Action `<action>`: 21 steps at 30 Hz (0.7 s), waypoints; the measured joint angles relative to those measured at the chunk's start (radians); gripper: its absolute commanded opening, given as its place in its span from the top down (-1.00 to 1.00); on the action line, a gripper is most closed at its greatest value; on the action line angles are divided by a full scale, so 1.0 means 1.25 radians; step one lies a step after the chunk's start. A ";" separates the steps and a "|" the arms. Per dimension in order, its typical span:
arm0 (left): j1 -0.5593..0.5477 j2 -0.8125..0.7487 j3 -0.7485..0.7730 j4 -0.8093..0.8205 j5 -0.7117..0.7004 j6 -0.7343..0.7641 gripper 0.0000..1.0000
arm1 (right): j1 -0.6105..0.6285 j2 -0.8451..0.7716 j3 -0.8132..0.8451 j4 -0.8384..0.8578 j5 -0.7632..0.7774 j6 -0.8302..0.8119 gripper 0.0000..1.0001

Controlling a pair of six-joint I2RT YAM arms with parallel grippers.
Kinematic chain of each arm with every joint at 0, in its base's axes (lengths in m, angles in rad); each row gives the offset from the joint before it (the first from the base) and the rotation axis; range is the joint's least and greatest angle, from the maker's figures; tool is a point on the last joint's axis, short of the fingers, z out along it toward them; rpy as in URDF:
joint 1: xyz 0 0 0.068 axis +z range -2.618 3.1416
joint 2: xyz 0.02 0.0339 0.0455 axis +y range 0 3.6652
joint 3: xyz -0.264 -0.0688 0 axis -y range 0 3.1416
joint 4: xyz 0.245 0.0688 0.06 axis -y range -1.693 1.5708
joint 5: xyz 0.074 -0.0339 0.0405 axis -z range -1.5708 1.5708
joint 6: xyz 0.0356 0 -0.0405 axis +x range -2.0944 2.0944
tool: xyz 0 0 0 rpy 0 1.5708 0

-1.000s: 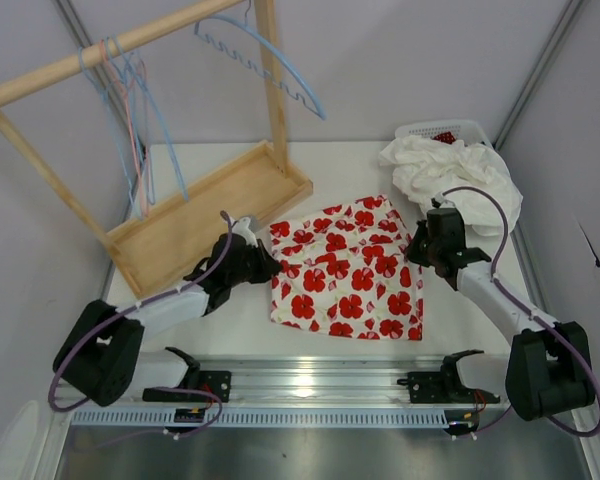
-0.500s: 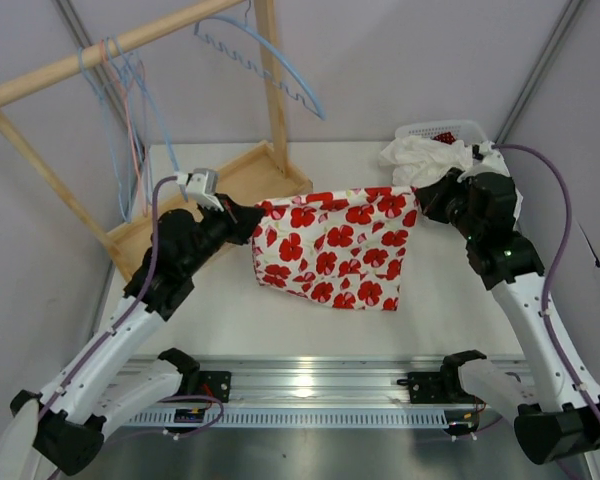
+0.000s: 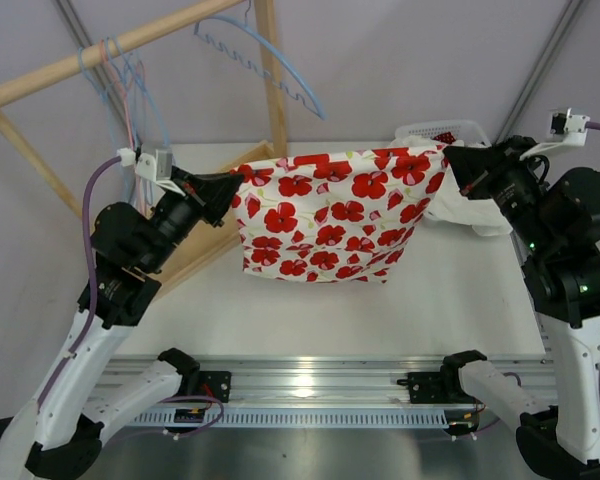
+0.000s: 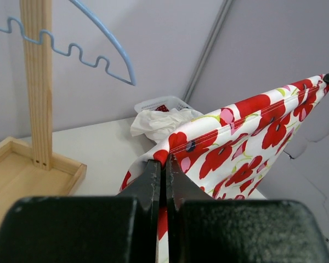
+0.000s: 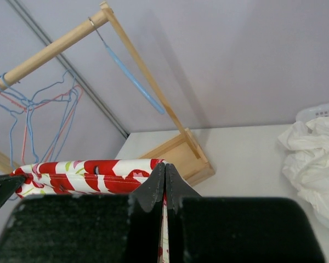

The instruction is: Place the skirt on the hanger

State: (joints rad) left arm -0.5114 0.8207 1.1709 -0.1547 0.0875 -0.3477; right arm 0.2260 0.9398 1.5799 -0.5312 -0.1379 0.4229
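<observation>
**skirt held taut by the waistband, next: carry it to the hanger**

- the skirt [image 3: 330,215] hangs in the air between your two tools, its waistband stretched nearly straight from one to the other. the body drapes below it, and the hem looks clear of the table [image 3: 460,290].
- left gripper [image 3: 228,188]: fingers pressed together on the waistband corner. the wrist view shows the red edge pinched right at the tips.
- right gripper [image 3: 452,165]: likewise clamped on the opposite corner, with fabric entering at the very tips.
- the blue hanger [image 5: 134,79] hangs from the top bar of the wooden rack [image 4: 35,82], above and beyond the left gripper. from the right gripper it sits well off, across the skirt's full width.
- a white cloth pile [image 4: 164,120] and a basket [image 3: 440,130] sit below and behind the right gripper.

how to do this step well (judgement):

- both pinches look shallow, so keep the span between the tools constant. widening it could pull a corner out, and narrowing it lets the band sag.
- move both arms together toward the rack, leading with the left.
- hold the band level and above the hanger's notched lower bar before lowering.
- watch the rack post beside the left tool, and the hem near the rack's base tray.
</observation>
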 measured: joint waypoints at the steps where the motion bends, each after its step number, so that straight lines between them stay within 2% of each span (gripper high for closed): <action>1: 0.000 -0.004 0.000 -0.001 0.009 -0.001 1.00 | 0.000 -0.009 0.000 -0.007 -0.005 -0.002 1.00; 6: 0.000 -0.033 -0.003 -0.015 0.060 -0.014 1.00 | 0.000 -0.033 0.000 -0.046 -0.017 -0.004 1.00; 14: -0.003 -0.107 -0.091 -0.033 0.123 -0.064 1.00 | 0.000 -0.068 -0.003 -0.149 -0.002 -0.005 1.00; 21: -0.004 -0.035 -0.126 -0.032 0.136 -0.089 1.00 | -0.001 -0.085 -0.098 -0.179 0.051 -0.005 1.00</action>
State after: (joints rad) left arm -0.5159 0.7765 1.0138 -0.1951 0.2577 -0.4587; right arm 0.2249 0.8337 1.4574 -0.7544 -0.0738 0.4164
